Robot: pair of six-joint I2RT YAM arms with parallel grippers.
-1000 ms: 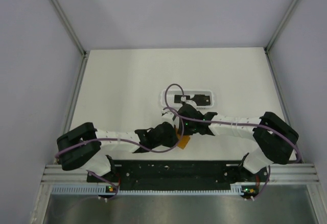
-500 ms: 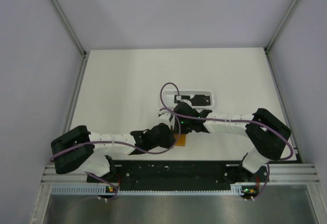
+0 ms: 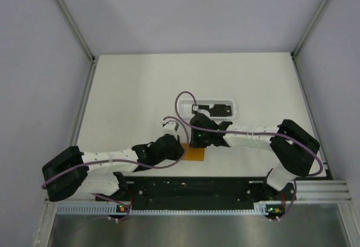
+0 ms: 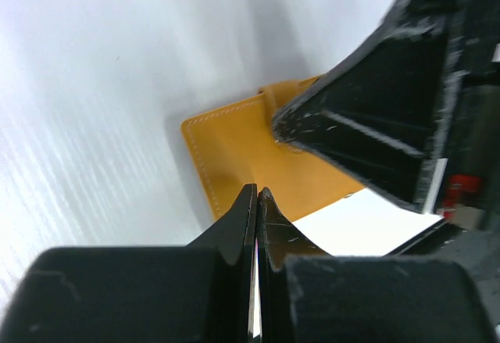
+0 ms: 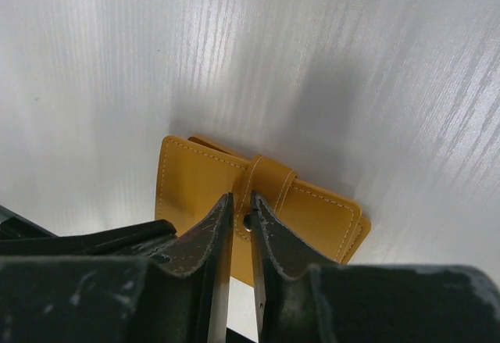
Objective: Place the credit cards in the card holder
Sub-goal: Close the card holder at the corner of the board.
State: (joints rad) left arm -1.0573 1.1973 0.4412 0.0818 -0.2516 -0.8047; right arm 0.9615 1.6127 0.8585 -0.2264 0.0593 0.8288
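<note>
The orange card holder (image 3: 194, 153) lies folded flat on the white table, its tab (image 5: 268, 180) snapped over the front. My right gripper (image 5: 241, 206) hangs just over the tab's snap with its jaws nearly together and nothing between them. My left gripper (image 4: 256, 193) is shut and empty, its tips at the holder's (image 4: 234, 151) near edge. A right finger (image 4: 375, 124) shows beside it. In the top view the two grippers, left (image 3: 179, 147) and right (image 3: 198, 141), meet over the holder. Dark credit cards (image 3: 223, 110) lie in the white tray behind.
The long white slotted tray (image 3: 183, 106) stands just behind the grippers at mid-table. A purple cable (image 3: 183, 98) loops above it. The black mounting rail (image 3: 191, 188) runs along the near edge. Grey walls enclose the table.
My left arm has moved slightly left at the holder. My right gripper has shifted slightly left over the tab. The holder shows more.
</note>
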